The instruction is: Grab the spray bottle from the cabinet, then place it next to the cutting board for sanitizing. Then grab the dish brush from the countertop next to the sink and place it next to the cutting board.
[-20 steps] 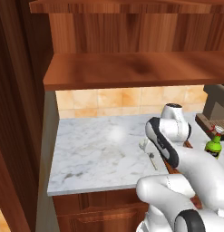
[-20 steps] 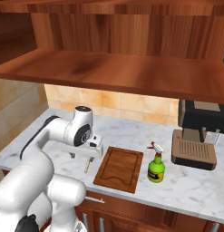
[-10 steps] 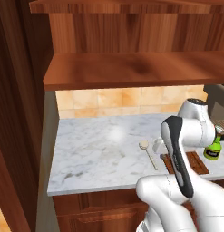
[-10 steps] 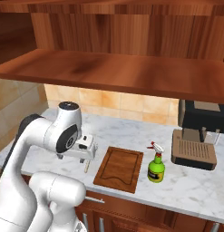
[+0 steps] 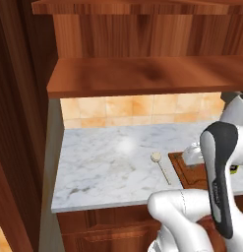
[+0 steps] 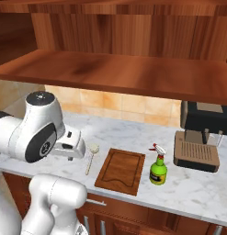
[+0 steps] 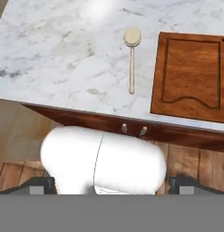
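Dish brush (image 7: pixel 131 59): pale cream, spoon-like, lying flat on the countertop (image 7: pixel 63 54), just left of the cutting board (image 7: pixel 190 74) and apart from it by a narrow strip of marble.

Item, nearest: gripper (image 6: pixel 72 146). It hangs at the front edge of the counter, above and short of the brush, holding nothing. Its dark tips sit at the two far corners of the hand view, so the jaws stand wide apart.

Item, next: brush handle, the end nearest the hand. The long axis runs front to back across the counter, roughly parallel to the board's long edge, the handle pointing toward the counter's front edge.

Item, further: round flat brush head (image 5: pixel 156 156), at the far end of that axis, toward the tiled wall.

Item, right of the brush: board, then the spray bottle (image 6: pixel 158 166), upright beside the board's far side.

Judgement: both articles appear to lie next to the board already; any further reach for the brush would go forward and down, jaws set across the thin handle.
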### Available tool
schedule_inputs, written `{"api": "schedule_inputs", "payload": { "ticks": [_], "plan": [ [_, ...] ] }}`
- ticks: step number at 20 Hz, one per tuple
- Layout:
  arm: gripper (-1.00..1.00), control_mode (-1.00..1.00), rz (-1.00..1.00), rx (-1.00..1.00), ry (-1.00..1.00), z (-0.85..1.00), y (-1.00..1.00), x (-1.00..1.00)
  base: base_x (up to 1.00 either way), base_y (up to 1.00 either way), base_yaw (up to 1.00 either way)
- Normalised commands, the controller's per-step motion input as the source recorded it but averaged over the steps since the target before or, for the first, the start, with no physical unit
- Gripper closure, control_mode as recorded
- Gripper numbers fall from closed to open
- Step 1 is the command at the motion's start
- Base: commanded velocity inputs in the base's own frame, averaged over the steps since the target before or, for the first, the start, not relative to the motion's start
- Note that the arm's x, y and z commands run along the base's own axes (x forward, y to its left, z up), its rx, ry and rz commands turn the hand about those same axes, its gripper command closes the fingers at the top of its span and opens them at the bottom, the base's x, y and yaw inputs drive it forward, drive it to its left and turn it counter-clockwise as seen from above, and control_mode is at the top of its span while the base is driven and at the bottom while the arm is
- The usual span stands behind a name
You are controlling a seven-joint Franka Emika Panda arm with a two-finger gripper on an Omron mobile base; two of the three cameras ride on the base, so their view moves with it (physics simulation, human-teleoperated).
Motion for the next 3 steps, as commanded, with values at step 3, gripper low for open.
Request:
{"api": "schedule_inputs", "payload": {
  "ticks": [3],
  "plan": [
    [-1.00, -1.00, 0.02, 0.00, -0.15, 1.00, 0.00, -0.62, 0.00, 0.00, 0.00]
  ]
}}
